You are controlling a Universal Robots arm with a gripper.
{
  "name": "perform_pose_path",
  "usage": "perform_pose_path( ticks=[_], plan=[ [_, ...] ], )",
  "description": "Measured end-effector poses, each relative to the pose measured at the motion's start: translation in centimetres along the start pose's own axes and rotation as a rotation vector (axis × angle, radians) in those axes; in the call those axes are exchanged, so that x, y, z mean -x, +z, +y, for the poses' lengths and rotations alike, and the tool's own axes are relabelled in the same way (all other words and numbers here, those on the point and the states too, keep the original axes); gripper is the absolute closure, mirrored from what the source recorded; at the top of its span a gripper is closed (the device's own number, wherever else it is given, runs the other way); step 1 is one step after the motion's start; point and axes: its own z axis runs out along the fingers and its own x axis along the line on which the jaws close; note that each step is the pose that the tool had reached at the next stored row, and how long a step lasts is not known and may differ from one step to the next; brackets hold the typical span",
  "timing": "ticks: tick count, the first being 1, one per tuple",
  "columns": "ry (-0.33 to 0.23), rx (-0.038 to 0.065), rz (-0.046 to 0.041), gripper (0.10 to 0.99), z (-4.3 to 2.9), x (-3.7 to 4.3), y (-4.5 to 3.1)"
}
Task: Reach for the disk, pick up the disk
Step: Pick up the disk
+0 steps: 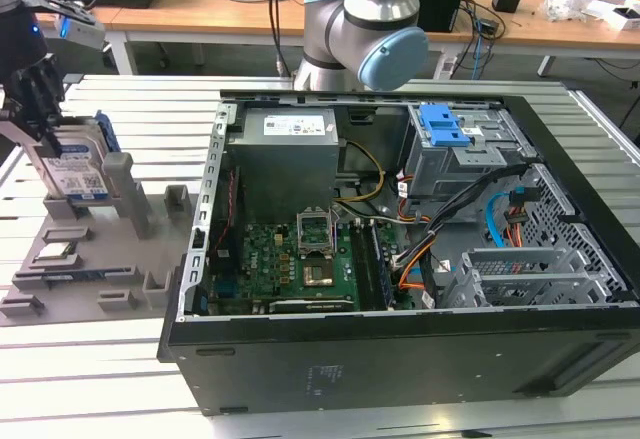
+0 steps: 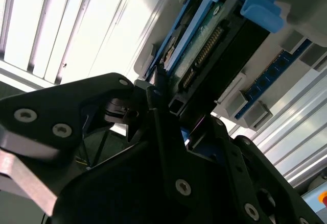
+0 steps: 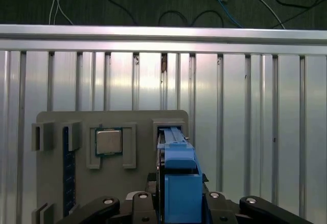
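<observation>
Ext. view: gripper sits at the far left of that view, over a grey fixture tray on the slatted alu table. The disk stands upright on edge in the tray's slot, white-and-blue label facing the camera, blue bracket along its far edge. The black claw comes down over the disk's upper left part.

Claw state: 2 jaws closed in on the disk, 1 per side, pressed against it. In the second wrist view the disk runs out from betw. the black fingers, connector edge and blue bracket showing, its lower end in the grey tray. In the first wrist view the disk's blue bracket sits tight betw. the gripper links, its far end in the tray slot.

A small square processor chip lies flat in a tray pocket near the disk, apart from it. It shows in the first wrist view too, just beside the slot.

On the ext. view's right, well apart from the tray, an open PC case lies on the table, w/ a blue latch on its drive cage. The arm's base joint rises behind the case.
</observation>
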Motion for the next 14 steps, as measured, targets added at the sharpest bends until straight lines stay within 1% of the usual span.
perform_pose_path(
  ticks=[14],
  plan=[
    [0.0,0.0,0.0,0.722,0.05,0.0,-1.83]
  ],
)
